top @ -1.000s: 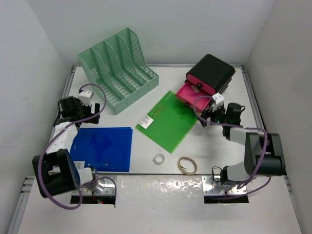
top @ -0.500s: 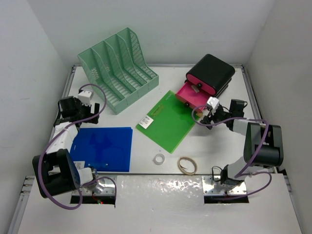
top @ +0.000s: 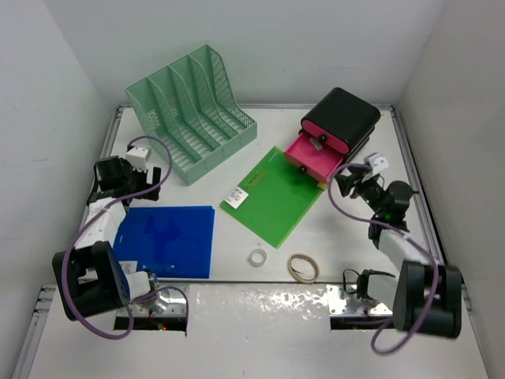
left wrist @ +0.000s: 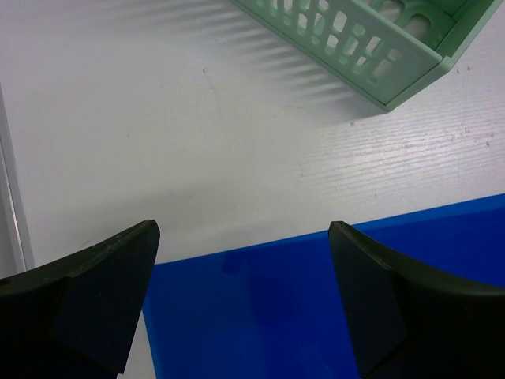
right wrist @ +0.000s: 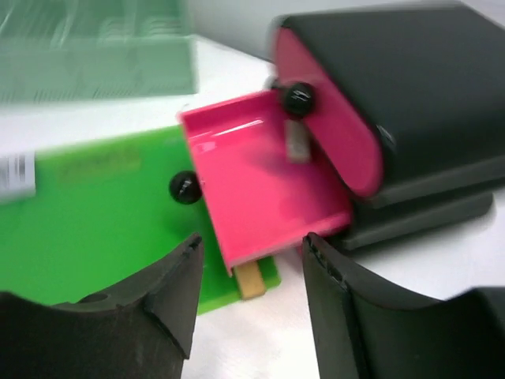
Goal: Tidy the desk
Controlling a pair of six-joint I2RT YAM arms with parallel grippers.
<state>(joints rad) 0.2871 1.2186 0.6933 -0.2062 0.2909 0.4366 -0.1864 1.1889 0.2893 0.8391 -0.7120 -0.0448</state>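
- Tabletop (top: pixel 229 257) is spanning the whole workspace, white, with silver rails (top: pixel 276 105) running along its edges and white walls (top: pixel 260 47) closing in on the left, back and right.
- Bare room is showing at back centre between rack and drawer unit, along the right rail, and in a strip left of the blue sheet.
- One mint-green file rack (top: pixel 193 110) is standing back-left at an angle, showing four slots.
- Two flat sheets are lying down: the blue one (top: pixel 166 241) front-left, the green one (top: pixel 272 196) at centre, turned diagonally.
- One black drawer unit (top: pixel 341 118) is sitting back-right; its lower pink drawer (right wrist: pixel 260 181) is standing pulled out, overhanging the green sheet's corner. Wrist view is blurring, but the drawer's inside is still visible.
- Left arm's fingers (left wrist: pixel 102 292) are hanging spread wide over the blue sheet's far edge, gripping nothing.
- Right arm's fingers (right wrist: pixel 166 292) are standing partly apart near the drawer, pinching nothing.
- Two rings are lying front-centre, near each other: tan (top: pixel 302 267) and a smaller white one (top: pixel 256 257).
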